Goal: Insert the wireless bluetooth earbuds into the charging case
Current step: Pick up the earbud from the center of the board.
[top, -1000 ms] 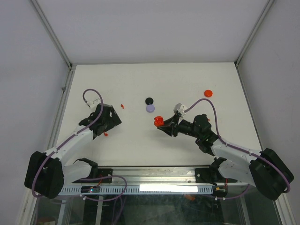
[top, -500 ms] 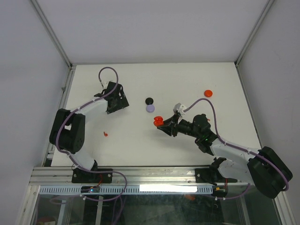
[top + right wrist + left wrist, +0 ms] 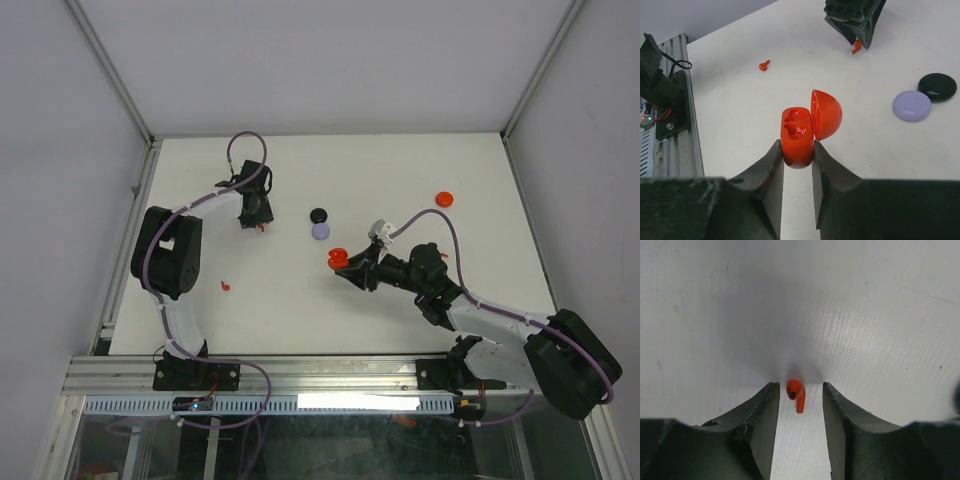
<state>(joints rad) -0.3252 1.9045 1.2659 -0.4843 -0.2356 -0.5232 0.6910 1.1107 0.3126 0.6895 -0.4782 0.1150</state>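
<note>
Your left gripper (image 3: pixel 798 400) straddles a red earbud (image 3: pixel 796 394) lying on the table (image 3: pixel 400 170), jaws part-open with gaps both sides, nothing gripped yet. Centre on the bulb, pinch gently so it doesn't squirt out. Your right gripper (image 3: pixel 797 150) is clamped on the open red charging case (image 3: pixel 802 131); hold it steady, both sockets empty. Second red earbud (image 3: pixel 226 286) lies nearer your bases.

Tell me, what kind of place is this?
Probably a robot test bench or lab cell: two arms bolted to a white table, plain panels walling it in, and small props laid out, like an open red charging case and earbud.
</note>
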